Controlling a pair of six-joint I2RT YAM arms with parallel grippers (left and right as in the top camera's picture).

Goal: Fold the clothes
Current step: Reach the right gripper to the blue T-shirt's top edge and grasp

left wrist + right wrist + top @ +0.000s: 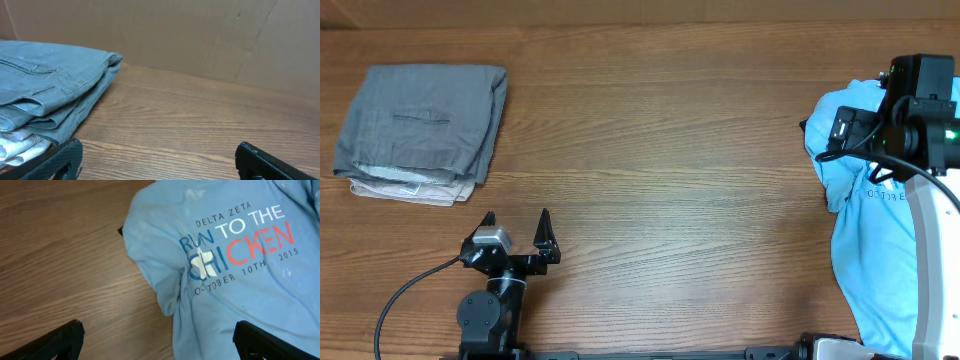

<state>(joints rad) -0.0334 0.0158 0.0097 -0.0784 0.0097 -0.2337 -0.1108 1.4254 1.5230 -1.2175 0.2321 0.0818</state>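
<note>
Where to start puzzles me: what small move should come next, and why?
Probably lower the open right claw onto the edge of the light blue T-shirt and grip it: the shirt lies crumpled at the right of the table, the claw hovering over it empty.

This looks like a robot test bench in a lab. A left arm [485, 310] and a right arm [932, 230] are fixed at the edge of a wood-grain table [670, 150]. A cable [410, 283] runs to the left arm. A plain cardboard wall [200, 35] stands behind the table. A T-shirt [870, 260] and a folded pile [420, 120] lie on the table.

Wooden table [660, 130] bears blue T-shirt [865, 270], folded grey stack [420, 125].
</note>
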